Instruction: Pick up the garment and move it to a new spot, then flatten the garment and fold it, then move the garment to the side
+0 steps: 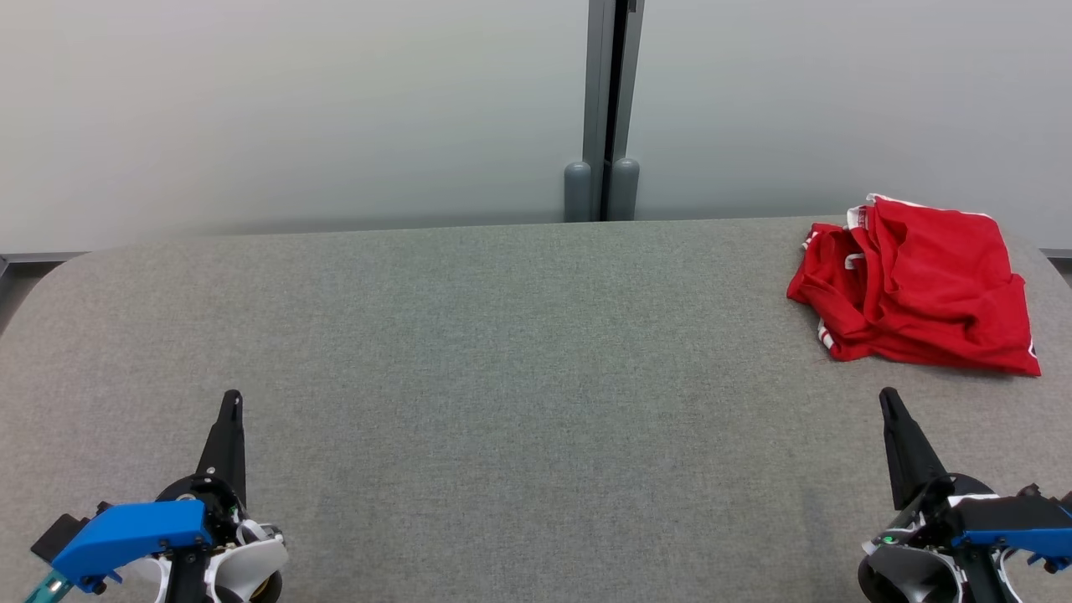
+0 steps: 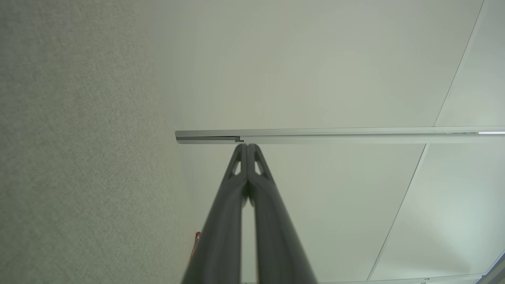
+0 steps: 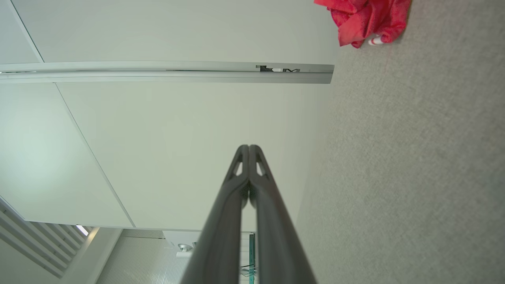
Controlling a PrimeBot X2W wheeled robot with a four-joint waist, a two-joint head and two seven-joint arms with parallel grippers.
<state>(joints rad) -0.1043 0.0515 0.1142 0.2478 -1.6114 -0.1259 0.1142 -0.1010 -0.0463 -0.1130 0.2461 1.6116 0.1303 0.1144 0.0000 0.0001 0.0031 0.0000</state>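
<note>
A red garment [image 1: 917, 285] with white trim lies crumpled at the far right of the grey table [image 1: 519, 335]; in the right wrist view the garment [image 3: 365, 17] sits at the top right corner, and a red sliver of it [image 2: 196, 241] peeks beside the fingers in the left wrist view. My left gripper [image 1: 232, 400] rests at the lower left, shut and empty, its fingertips [image 2: 247, 148] pressed together. My right gripper [image 1: 888, 398] stands at the lower right, also shut with nothing held, its tips [image 3: 248, 149] touching, a short way in front of the garment.
A pale partition wall [image 1: 293, 109] runs behind the table, with a grey vertical post [image 1: 603, 109] at its middle. The table's rounded edges curve off at the far left and far right.
</note>
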